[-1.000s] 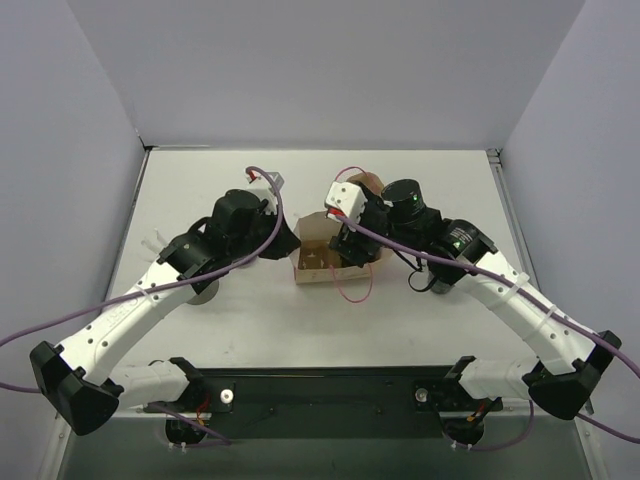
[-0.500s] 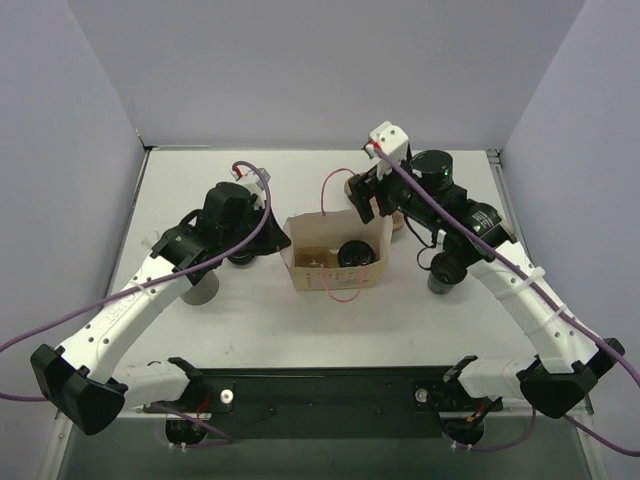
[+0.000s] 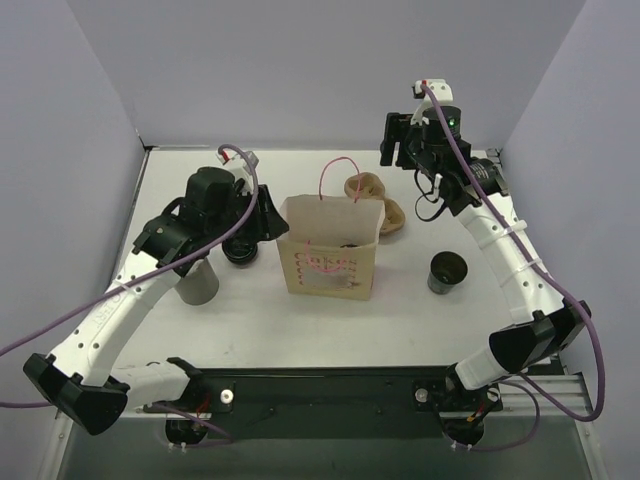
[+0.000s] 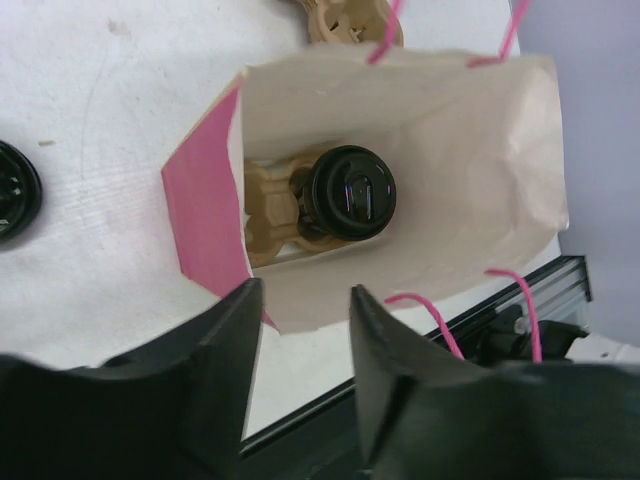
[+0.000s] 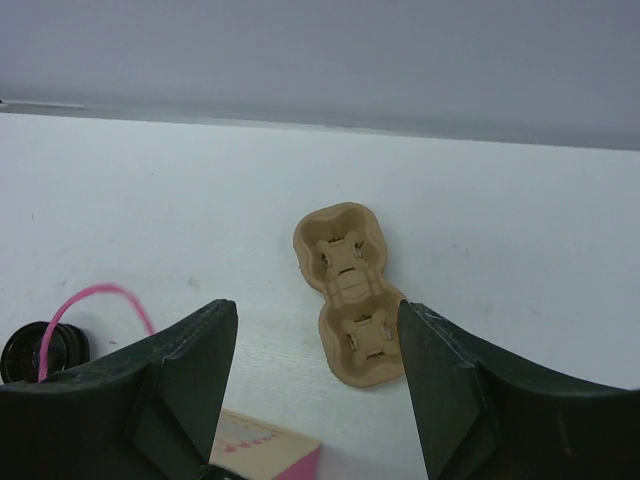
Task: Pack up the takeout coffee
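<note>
Change since a second ago: paper bag (image 3: 330,262) was low between both hands, now stands upright mid-counter with its back pink handle up and the front one hanging down. Right arm has pulled out of the bag and lifted to the back right. Left hand (image 4: 303,300) was shut, now partly open, holding nothing, just left of the bag rim. Right hand (image 5: 315,320) is wide open, empty and up in the air over the back of the counter (image 3: 300,330).

The takeout coffee (image 4: 349,192) sits upright inside the bag, black lid up, seated in a pulp carrier (image 4: 270,205) at the bag bottom. In the top view the bag walls hide all but a dark patch of it.

Around:
- A second pulp carrier (image 5: 350,290) lies flat on the counter behind the bag on its right, close to it.
- A loose black lid (image 3: 243,252) lies on the counter left of the bag, under the left wrist.
- A pale grey lidless cup (image 3: 198,283) stands further left, partly covered by the left arm.
- A lidless cup with a dark inside (image 3: 446,272) stands right of the bag, well apart.

Count:
- 1 bag
- 1 lidded coffee
- 2 lidless cups
- 2 carriers
- 1 loose lid
- 2 hands, both empty
</note>
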You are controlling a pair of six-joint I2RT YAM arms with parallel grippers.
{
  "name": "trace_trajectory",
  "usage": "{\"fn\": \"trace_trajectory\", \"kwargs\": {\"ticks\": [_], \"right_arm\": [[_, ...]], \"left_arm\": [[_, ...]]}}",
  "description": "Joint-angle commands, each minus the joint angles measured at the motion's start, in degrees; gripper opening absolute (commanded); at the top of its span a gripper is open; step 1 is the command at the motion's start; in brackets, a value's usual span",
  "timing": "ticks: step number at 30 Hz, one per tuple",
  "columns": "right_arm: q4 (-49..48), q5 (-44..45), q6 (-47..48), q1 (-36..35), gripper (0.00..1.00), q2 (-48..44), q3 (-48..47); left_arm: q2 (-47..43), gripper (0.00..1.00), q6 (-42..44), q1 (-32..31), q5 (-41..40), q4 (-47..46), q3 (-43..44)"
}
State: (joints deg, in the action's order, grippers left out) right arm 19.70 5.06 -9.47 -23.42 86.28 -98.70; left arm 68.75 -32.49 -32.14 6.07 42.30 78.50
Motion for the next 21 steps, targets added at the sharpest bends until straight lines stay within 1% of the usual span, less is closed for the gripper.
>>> {"fn": "trace_trajectory", "kwargs": {"ticks": [1, 3, 5, 6, 7, 9, 11, 12, 14, 15, 19, 21], "right_arm": [[1.38, -0.31, -2.83, -0.31, 0.65, -1.28, -0.63], [2.44, -0.58, -4.14, -0.31, 0.65, -2.16, 0.34], [3.67, -0.75, -5.2, -0.31, 0.65, -3.75, 2.27], [4.2, -1.36, -5.72, -0.31, 0.65, -4.88, 2.89], [5.07, -1.8, -5.82, -0.31, 0.65, -5.33, 3.5], [5.96, -3.29, -6.17, -0.4, 0.65, -6.99, 3.95], [7.36, -3.91, -6.08, -0.31, 0.65, -8.14, 4.48], [8.24, -4.0, -5.91, -0.31, 0.65, -9.19, 4.74], [8.86, -4.44, -5.64, -0.4, 0.65, -10.51, 5.79], [9.03, -4.62, -5.56, -0.4, 0.65, -11.91, 6.32], [9.3, -4.53, -5.03, -0.4, 0.66, -14.73, 8.78], [9.47, -6.27, -4.59, -0.49, 0.66, -15.7, 9.57]], "left_arm": [[-0.72, 0.58, 1.03, 0.67, -1.31, 0.94, 3.24], [-1.95, 0.58, 1.64, 0.94, -2.46, 0.5, 3.06], [-3.35, 0.59, 2.6, 1.38, -5.53, 0.15, 2.63], [-3.88, 0.62, 2.87, 1.55, -10.5, 0.41, 2.54], [-4.24, 0.64, 2.87, 2.08, -12.72, 1.37, 2.19], [-4.85, 0.64, 4.09, 3.31, -16.15, 2.34, 2.36], [-4.5, 0.64, 5.68, 4.45, -18.88, 4.71, 3.15], [-4.42, 0.64, 5.51, 4.63, -23.33, 7.33, 3.41], [-3.98, 0.64, 4.89, 5.15, -27.49, 9.63, 3.5], [-3.8, 0.64, 4.46, 5.42, -31.43, 11.9, 3.33], [-0.47, 0.64, 4.37, 7.88, -35.94, 14.56, 1.57], [0.59, 0.63, 4.36, 8.23, -40.31, 14.91, 1.57]]}}
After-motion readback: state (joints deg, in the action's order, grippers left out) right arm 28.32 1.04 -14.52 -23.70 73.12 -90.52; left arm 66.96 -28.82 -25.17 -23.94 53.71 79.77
